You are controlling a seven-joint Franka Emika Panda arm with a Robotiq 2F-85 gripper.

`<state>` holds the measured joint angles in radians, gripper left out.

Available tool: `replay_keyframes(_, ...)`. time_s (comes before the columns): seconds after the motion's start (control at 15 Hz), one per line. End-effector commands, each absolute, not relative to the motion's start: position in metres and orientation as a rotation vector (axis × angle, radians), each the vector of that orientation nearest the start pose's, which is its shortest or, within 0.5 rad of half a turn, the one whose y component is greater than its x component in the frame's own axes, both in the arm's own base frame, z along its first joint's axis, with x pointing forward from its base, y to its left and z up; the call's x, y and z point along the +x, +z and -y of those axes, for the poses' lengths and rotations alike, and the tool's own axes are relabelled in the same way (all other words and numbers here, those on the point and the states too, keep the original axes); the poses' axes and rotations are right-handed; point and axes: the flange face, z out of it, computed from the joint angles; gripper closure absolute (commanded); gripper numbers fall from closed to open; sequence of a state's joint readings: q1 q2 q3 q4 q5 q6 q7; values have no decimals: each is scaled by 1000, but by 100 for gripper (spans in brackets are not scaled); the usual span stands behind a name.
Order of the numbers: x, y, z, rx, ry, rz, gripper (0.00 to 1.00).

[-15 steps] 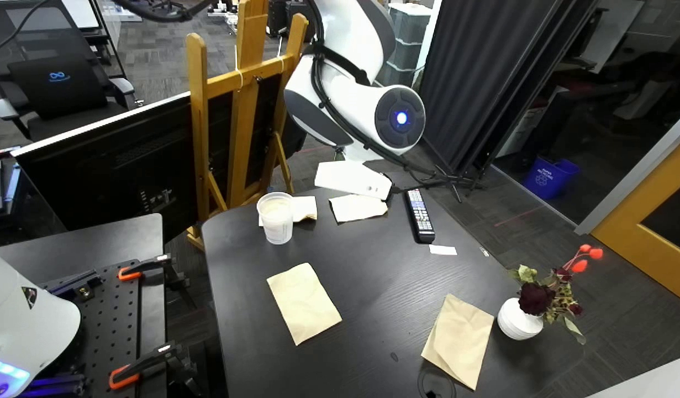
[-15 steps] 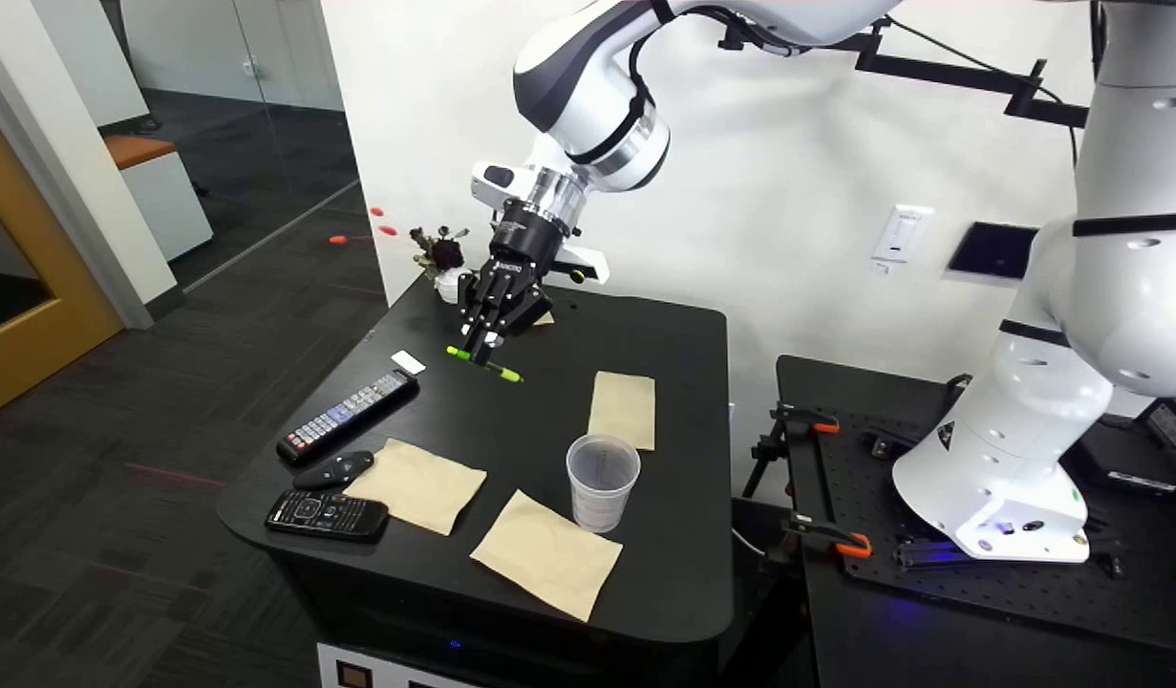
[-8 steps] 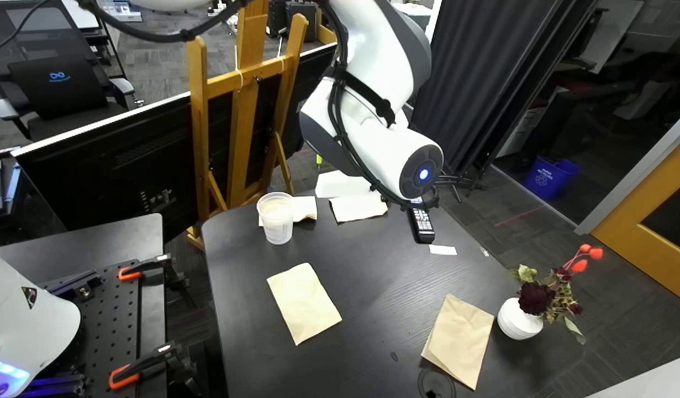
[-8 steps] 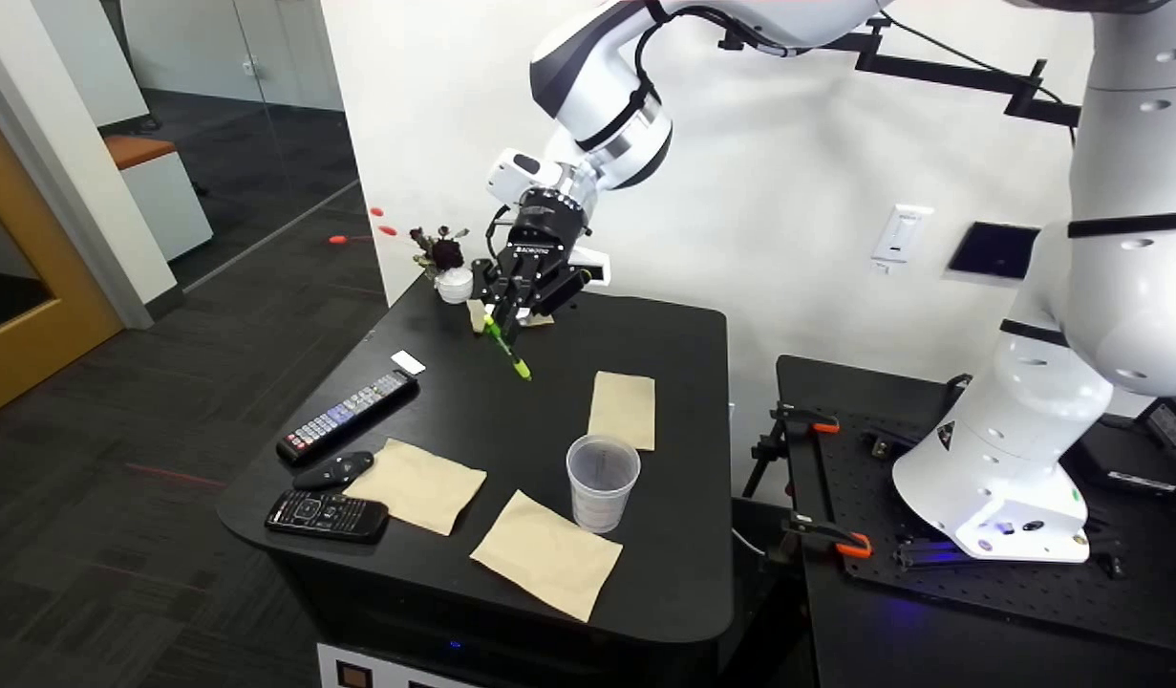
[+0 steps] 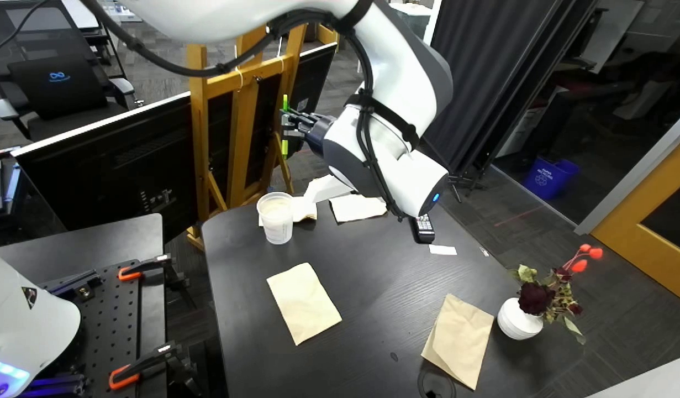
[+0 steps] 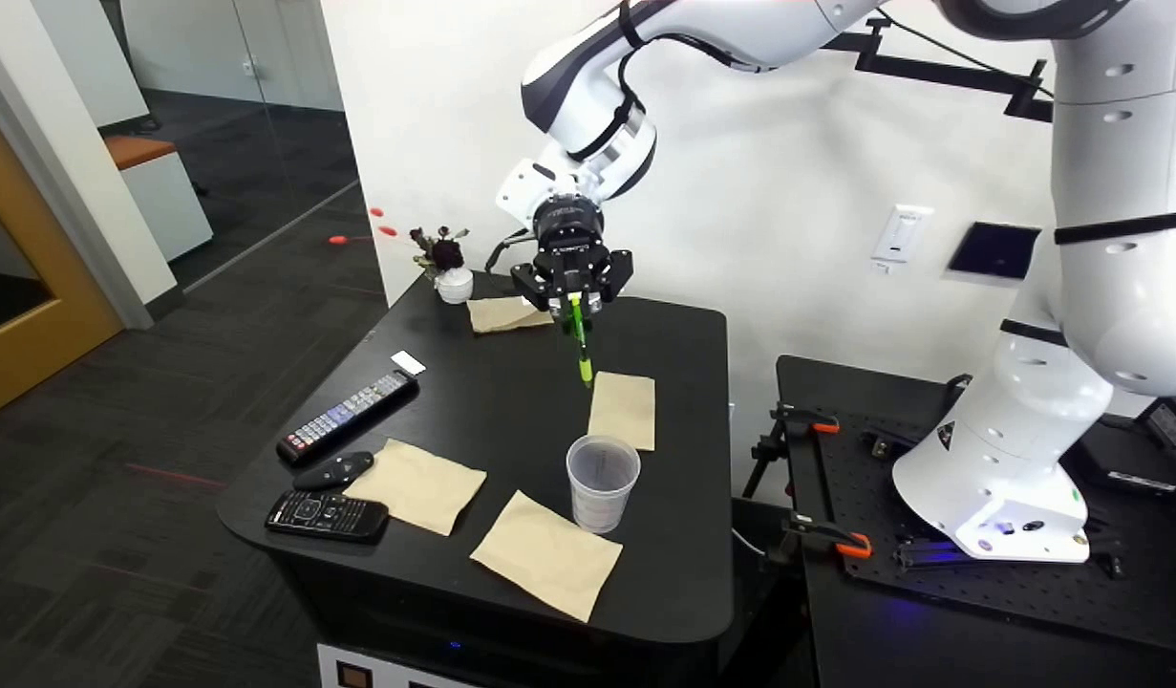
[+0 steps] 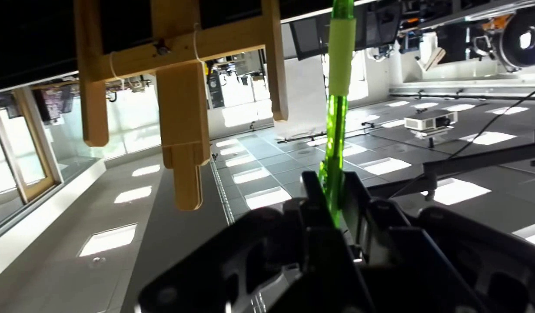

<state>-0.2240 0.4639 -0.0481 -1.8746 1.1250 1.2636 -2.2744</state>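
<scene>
Your gripper (image 7: 332, 187) is clenched around a green pen (image 6: 580, 334), which is held up above the table (image 6: 492, 411), well apart from its surface. In both exterior views the pen stands close to upright, with an end showing both above and below the grip. To carry it well, hold that squeeze steady and move smoothly: the barrel is slim and looks slick, so a knock on the lower end would likely swivel it in your grasp. Whenever you bring the pen low, watch that end rather than the gripper.

Mind the see-through cup (image 6: 602, 483), standing at the near right in an exterior view between two brown papers (image 6: 621, 411); it looks light enough to tip. Three remotes (image 6: 347, 416) lie near left, with a white card (image 6: 408, 362) just beyond, and a flower vase (image 6: 454, 285) sits far left. The wrist view faces an easel (image 5: 244, 127) bearing a dark screen (image 5: 107, 160); you can't judge the gap, so avoid pushing forward fast.
</scene>
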Motion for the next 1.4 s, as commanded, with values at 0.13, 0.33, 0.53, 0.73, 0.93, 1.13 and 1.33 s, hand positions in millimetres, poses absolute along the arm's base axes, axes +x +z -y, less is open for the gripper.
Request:
replay_keyframes(0.13,561,289,33,-1158,-835,1291,96)
replay_keyframes(0.33,556,285,29,-1143,-835,1317,96)
replay_keyframes(0.53,546,280,26,-1130,-824,1337,96)
replay_keyframes(0.73,534,268,26,-1130,-812,1352,96)
replay_keyframes(0.93,522,255,27,-1130,-810,1361,96)
replay_keyframes(1.13,514,240,29,-1129,-835,1374,96)
replay_keyframes(1.33,512,224,31,-1158,-867,1405,96)
